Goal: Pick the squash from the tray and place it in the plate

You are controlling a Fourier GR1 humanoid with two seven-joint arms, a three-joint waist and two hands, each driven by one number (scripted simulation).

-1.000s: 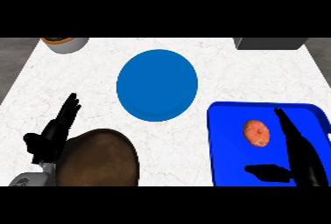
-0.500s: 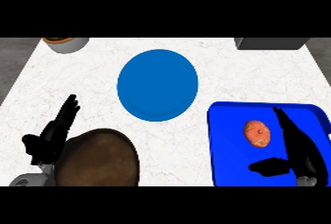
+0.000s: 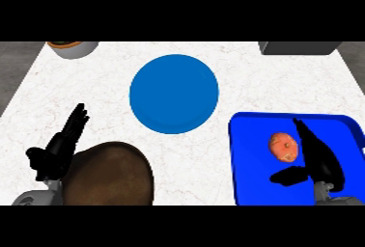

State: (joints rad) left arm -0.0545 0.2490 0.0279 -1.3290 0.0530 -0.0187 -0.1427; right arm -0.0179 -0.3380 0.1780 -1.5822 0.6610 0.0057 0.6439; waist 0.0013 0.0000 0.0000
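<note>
Lighting flat and even, no clear source direction. White counter (image 3: pixel 214 159) reads bright, no glare spots. Plate (image 3: pixel 174 93) and tray (image 3: pixel 249 159) are saturated blue with almost no shading; faint darker rim on the plate's lower edge. No clear cast shadows under either hand. Black hands lose all surface detail. Brown round object (image 3: pixel 110 173) shows soft shading. Edges slightly soft overall.

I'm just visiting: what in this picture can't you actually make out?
- Head view: the grey bowl at top left is cut by the picture's edge, so its contents are unclear.
- The dark grey object at top right is cut the same way; unidentifiable.
- The right hand covers part of the tray.
- Whether it touches the squash cannot be told.
</note>
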